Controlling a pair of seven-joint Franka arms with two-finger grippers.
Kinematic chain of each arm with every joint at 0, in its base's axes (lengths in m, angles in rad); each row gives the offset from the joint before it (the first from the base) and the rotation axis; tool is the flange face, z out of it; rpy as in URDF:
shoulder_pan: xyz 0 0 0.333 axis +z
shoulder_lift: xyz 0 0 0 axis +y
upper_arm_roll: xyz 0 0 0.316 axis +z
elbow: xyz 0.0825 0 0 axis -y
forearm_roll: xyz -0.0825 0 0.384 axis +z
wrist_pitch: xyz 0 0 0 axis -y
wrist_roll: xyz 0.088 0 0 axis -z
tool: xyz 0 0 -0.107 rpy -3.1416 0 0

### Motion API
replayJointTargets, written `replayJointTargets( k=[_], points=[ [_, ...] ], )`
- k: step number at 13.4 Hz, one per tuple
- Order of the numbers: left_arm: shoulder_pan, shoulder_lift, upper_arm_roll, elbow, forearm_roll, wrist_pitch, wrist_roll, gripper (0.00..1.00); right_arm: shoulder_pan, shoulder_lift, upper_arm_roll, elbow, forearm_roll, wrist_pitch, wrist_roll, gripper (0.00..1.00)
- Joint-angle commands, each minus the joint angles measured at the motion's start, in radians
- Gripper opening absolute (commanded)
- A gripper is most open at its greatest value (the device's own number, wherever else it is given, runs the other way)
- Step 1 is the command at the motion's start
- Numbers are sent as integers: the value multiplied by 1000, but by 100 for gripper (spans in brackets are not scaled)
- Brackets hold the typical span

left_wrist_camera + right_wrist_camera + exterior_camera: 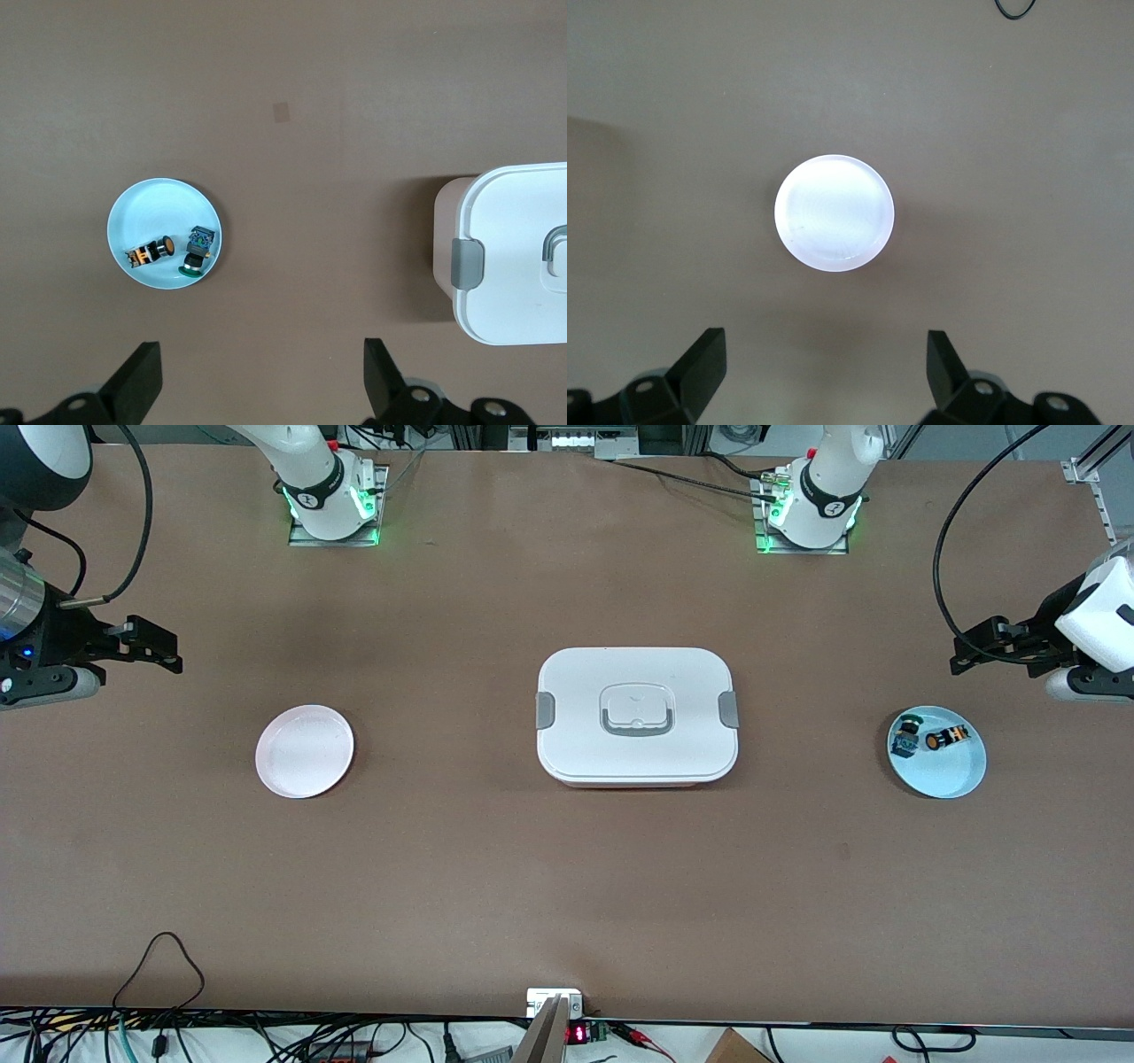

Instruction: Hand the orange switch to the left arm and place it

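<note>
The orange switch [946, 739] lies on its side in a light-blue plate [952, 775] at the left arm's end of the table. It also shows in the left wrist view [149, 254]. My left gripper [967, 653] is open and empty, up over bare table beside that plate; its own view [263, 354] shows the jaws wide apart. The white box [636, 716] sits at the table's middle, and its end shows in the left wrist view [514, 257]. My right gripper [168, 648] is open and empty over bare table at the right arm's end, as its own view [824, 341] shows.
A small black part with a green and blue cap [905, 735] lies beside the orange switch in the same plate. An empty pink plate [305, 750] lies toward the right arm's end of the table and shows in the right wrist view [834, 212]. Cables hang along the table edge nearest the front camera.
</note>
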Motion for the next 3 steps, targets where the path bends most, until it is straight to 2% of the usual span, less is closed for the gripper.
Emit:
replayJointTargets(
  k=[1,3],
  points=[
    [-13,-19,14,-13,1,6,6,100,-6,6,3,18,2,-15,-1,100],
    [-13,-19,14,-13,1,6,6,100,-6,6,3,18,2,-13,-1,100]
  ],
)
